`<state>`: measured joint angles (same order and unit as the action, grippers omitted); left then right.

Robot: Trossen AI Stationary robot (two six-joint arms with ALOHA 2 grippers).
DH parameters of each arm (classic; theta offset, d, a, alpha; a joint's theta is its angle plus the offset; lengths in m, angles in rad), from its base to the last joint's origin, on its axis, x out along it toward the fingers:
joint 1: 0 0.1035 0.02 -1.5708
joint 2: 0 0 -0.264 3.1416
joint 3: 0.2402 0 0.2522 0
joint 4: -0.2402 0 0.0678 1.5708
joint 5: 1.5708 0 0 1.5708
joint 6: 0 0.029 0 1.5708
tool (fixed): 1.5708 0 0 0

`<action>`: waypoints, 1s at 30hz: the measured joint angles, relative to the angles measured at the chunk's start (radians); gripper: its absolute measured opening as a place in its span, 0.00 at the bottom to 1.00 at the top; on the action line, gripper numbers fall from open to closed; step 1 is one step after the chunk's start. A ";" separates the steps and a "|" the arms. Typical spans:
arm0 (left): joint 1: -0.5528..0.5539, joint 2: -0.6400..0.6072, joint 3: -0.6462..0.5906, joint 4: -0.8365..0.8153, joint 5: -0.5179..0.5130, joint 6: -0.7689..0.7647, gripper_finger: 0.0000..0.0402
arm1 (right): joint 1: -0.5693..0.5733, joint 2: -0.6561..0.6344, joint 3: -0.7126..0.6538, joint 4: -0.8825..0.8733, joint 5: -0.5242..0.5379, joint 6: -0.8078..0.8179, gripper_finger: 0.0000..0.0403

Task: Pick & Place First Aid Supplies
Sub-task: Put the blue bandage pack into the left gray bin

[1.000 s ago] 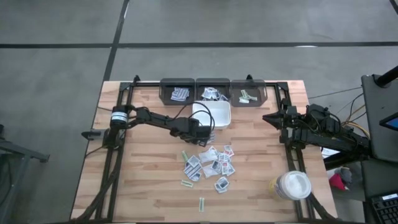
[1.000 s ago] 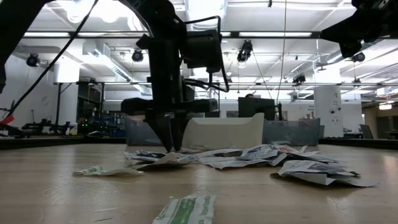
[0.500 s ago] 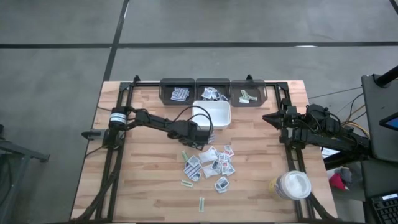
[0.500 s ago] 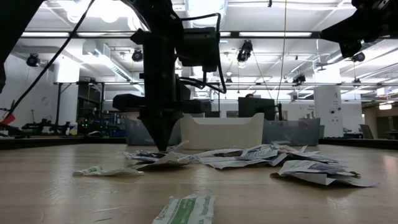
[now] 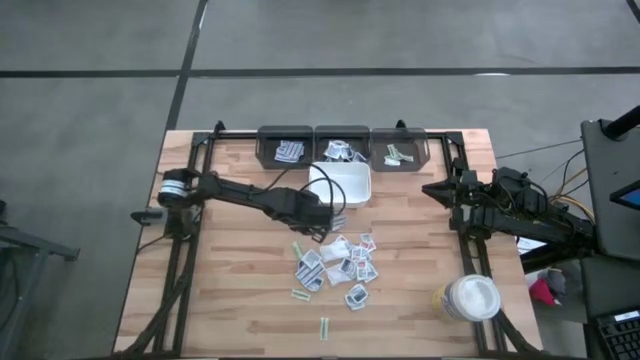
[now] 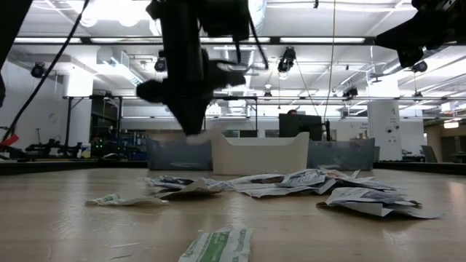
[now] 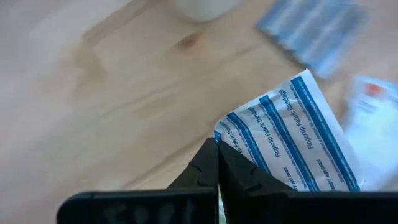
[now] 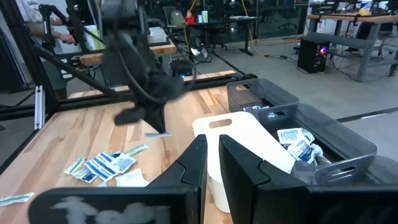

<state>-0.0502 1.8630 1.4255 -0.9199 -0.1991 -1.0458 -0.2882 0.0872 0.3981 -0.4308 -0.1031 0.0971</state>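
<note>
The first aid supplies [image 5: 338,264] lie as a loose heap of small flat packets mid-table, also seen low on the wood in the low view [image 6: 291,182]. My left gripper [image 5: 320,228] hangs above the heap's far left edge, near the white tray [image 5: 350,188], shut on a blue-striped packet [image 7: 292,143]. From the low view the left gripper [image 6: 191,133] is well clear of the table. My right gripper [image 8: 212,146] waits at the table's right side [image 5: 432,188], with a narrow gap between its fingers and nothing in it. My left gripper pinches the blue-striped packet by one corner [image 7: 227,134] between its two fingers. The fingers point steeply down from above. The packet is lifted clear of the table, and the rest of it juts out sideways from the fingertips [image 8: 155,132].
Three dark bins [image 5: 342,147] with a few packets stand along the far edge behind the tray. A round white-lidded jar [image 5: 470,298] stands near the right front corner. Pale strips [image 5: 325,327] lie toward the near edge, and a green-printed packet [image 6: 218,246] lies close to the low camera.
My left gripper has shut on the blue-striped packet at the heap's edge and then risen, taking it clear of the table. The rest of the heap has stayed where it was.
</note>
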 joint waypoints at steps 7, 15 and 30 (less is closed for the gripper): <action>-0.062 -0.083 0.047 0.053 0.003 0.312 0.00 | 0.000 0.000 0.000 0.000 0.000 0.000 0.10; -0.134 -0.161 0.043 0.238 -0.005 0.470 0.00 | 0.000 0.000 0.000 0.000 0.000 0.000 0.10; -0.067 -0.184 0.082 0.176 -0.362 0.258 0.00 | 0.000 0.000 0.000 0.000 0.000 0.000 0.10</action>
<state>-0.1175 1.6787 1.5074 -0.7439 -0.5606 -0.7873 -0.2882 0.0871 0.3977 -0.4305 -0.1032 0.0967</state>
